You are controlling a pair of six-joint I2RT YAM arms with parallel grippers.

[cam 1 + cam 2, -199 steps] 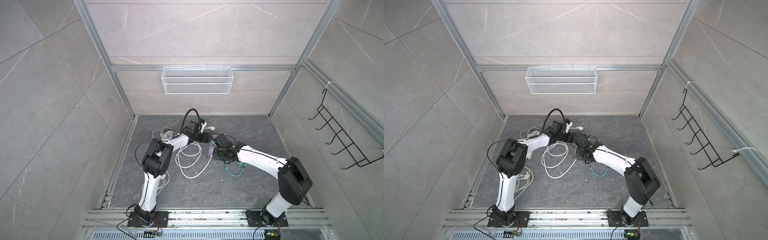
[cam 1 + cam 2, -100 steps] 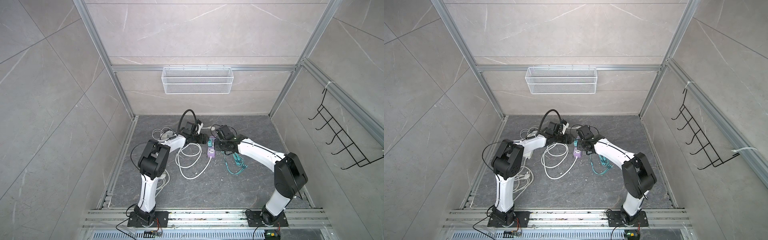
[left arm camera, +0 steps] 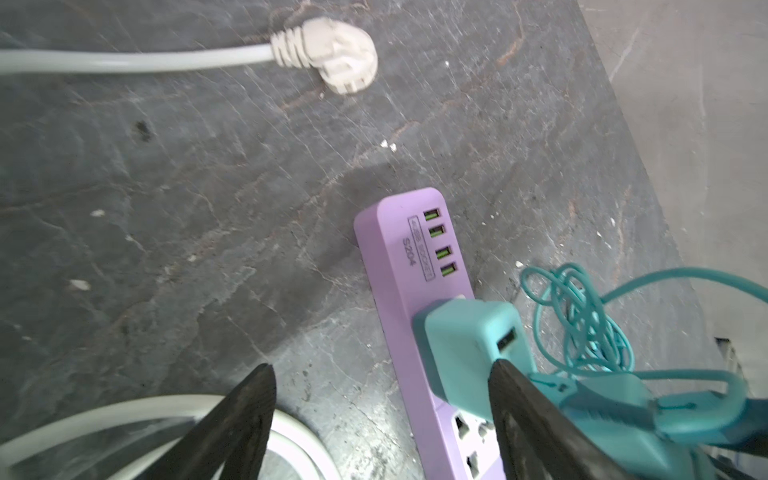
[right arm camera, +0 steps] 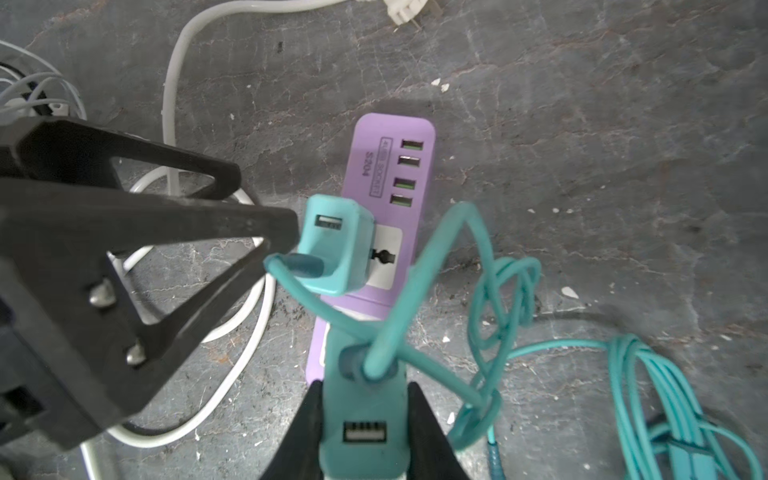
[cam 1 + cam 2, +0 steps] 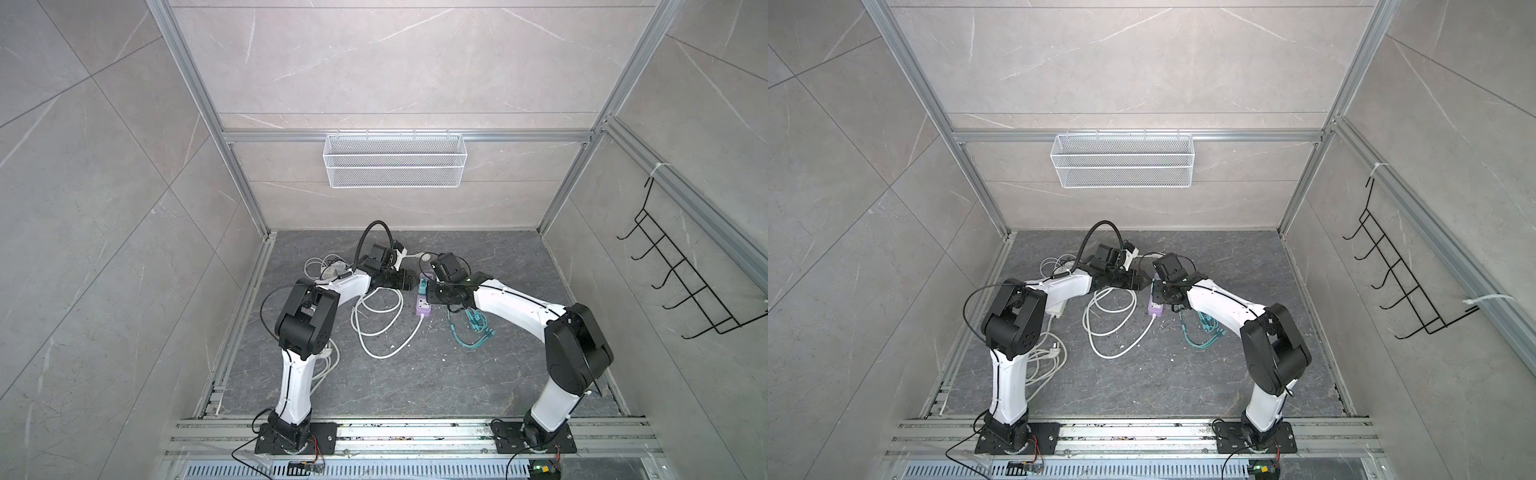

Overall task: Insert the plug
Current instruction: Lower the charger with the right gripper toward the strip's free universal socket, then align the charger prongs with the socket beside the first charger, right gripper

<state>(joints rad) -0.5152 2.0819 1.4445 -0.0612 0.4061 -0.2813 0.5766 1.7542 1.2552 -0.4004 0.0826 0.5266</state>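
A purple power strip [image 3: 409,266] lies on the dark floor, also seen in a top view [image 5: 424,300]. One teal plug [image 3: 465,345] stands tilted in the strip's socket. My left gripper [image 3: 380,365] is open. One of its fingers [image 4: 249,224] touches that plug's side; the other hangs over a white cable. My right gripper [image 4: 363,388] is shut on a second teal plug [image 4: 361,428], held over the strip's near end. Its teal cable [image 4: 419,266] loops up in front. In both top views the two grippers meet over the strip [image 5: 1155,306].
A white plug [image 3: 332,54] with its white cable [image 5: 382,328] lies beyond the strip. A teal cable bundle [image 5: 473,328] sits under my right arm. More white cables [image 5: 322,266] lie at the left. A wire basket [image 5: 394,160] and a hook rack [image 5: 685,286] hang on the walls.
My right arm has swung back, uncovering the purple strip. My left gripper has shifted slightly away from the strip and its jaws have widened a little.
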